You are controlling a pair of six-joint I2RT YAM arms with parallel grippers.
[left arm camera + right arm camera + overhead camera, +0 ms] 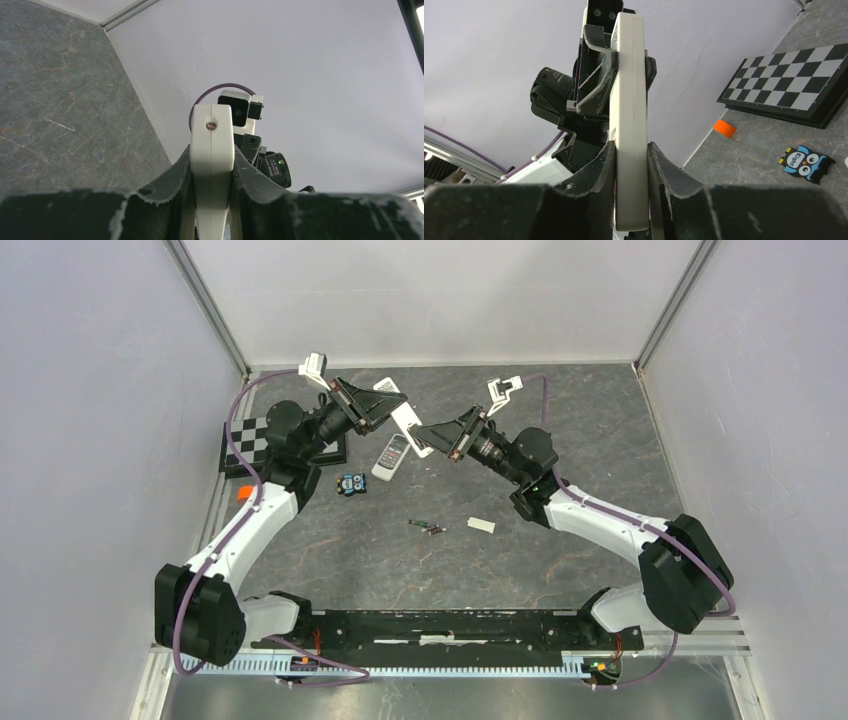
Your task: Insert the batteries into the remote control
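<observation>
Hanging at upper centre, a white remote [408, 423] is clamped by the left end effector [212, 165] and right end effector [630, 155], both closed on it; the batteries [428, 528] are left lying mid-frame on the worktop [600, 420].

Overhead camera looks down; wrist cameras (very close) share the remote [630, 125]

The remote control [212, 170] is smooth off-white plastic with a soft sheen, and a bright metal screw [211, 126] is sunk in its end. The left fingers [165, 195] and the right fingers [589, 185] are matt black and coarse-grained, their edges chipped and frayed to pale flecks. The worktop [600, 420] looks like dark grey veined stone, matt. The walls [325, 75] are pale, matt and faintly scuffed. The chequered board [789, 80] is smooth-faced; the cable [225, 84] has a smooth purple sheath
</observation>
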